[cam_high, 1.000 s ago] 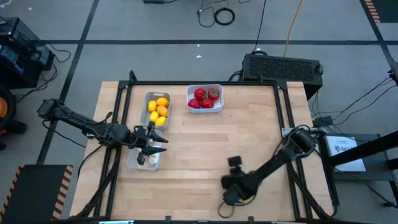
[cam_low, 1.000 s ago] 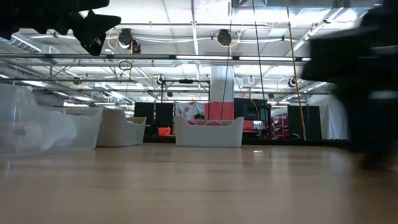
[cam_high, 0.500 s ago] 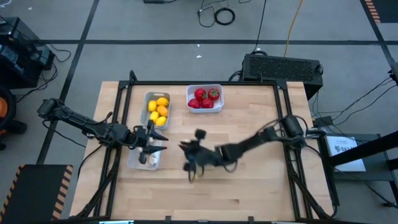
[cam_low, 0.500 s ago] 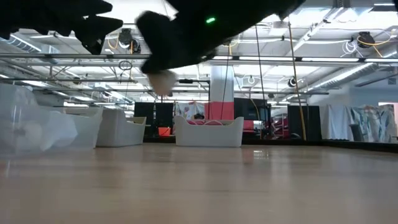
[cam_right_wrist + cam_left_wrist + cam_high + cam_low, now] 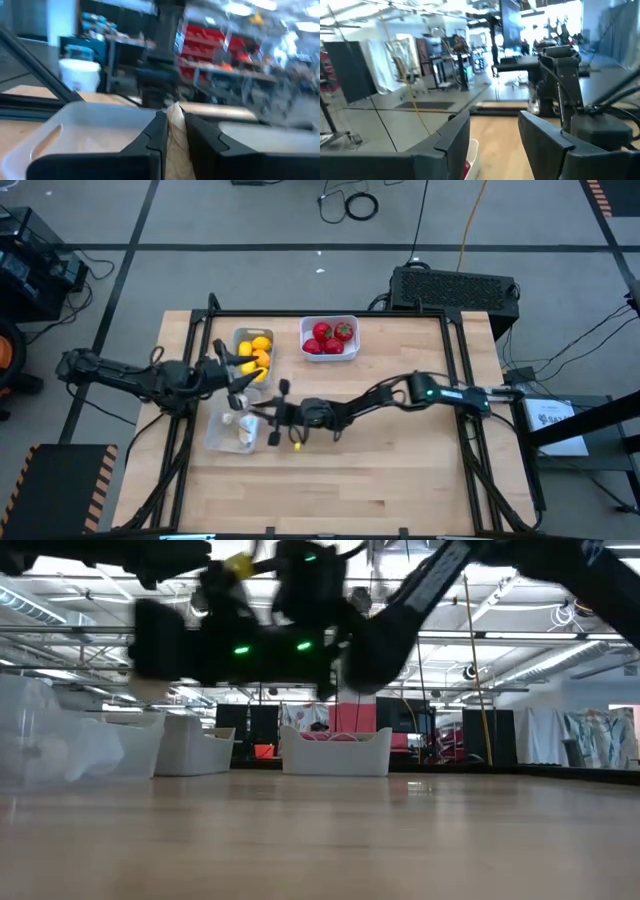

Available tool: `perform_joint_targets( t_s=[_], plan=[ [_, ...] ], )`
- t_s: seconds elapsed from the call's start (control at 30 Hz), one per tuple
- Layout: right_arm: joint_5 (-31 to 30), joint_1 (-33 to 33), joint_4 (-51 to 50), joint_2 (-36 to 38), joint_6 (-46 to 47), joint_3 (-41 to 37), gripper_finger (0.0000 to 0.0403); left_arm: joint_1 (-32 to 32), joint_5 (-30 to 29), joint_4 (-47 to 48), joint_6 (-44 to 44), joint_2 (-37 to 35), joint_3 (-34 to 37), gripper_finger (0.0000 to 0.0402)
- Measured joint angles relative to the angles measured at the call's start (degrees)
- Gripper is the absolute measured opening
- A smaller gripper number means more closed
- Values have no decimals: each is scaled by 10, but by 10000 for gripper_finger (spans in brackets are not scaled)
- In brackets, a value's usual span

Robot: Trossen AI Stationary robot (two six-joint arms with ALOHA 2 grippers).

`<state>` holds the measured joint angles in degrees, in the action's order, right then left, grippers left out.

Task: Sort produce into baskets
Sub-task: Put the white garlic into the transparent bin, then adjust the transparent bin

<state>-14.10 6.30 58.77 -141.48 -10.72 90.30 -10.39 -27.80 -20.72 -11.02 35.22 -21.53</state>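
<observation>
While your right gripper [image 5: 270, 420] clamps a garlic bulb [image 5: 175, 137] just beside the clear basket [image 5: 222, 438] near the table's left edge, lemons [image 5: 255, 356] and red fruits [image 5: 330, 338] sit sorted; your left gripper [image 5: 236, 370], fingers apart, hovers empty.

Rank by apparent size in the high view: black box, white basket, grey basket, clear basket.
1. Black box, clearly largest.
2. White basket, grey basket and clear basket look alike; the grippers overlap the latter two, so no ranking.
</observation>
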Motion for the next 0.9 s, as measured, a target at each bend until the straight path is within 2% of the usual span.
perform_joint_targets(
  t_s=[0.1, 0.2, 0.3, 0.4, 0.63, 0.77, 0.9],
  plan=[
    [10, 3, -1, -56, -52, 101, 52, 24, 47, 63, 18, -8, -20, 176],
    [11, 4, -20, -116, -73, 218, 52, 49, 67, 97, 42, -8, -29, 176],
    [11, 3, -102, -171, -61, 323, 55, 70, 83, 103, 87, 0, -30, 176],
    [9, 6, -184, -197, -51, 394, 73, 84, 110, 114, 135, 6, -30, 176],
    [5, 22, -233, -192, -40, 411, 161, 90, 118, 124, 177, 5, -30, 176],
    [-16, 27, -333, -152, -18, 411, 213, 90, 143, 124, 183, -4, -30, 176],
    [-40, 33, -466, -89, 7, 411, 248, 90, 142, 123, 183, -24, -30, 176]
  ],
)
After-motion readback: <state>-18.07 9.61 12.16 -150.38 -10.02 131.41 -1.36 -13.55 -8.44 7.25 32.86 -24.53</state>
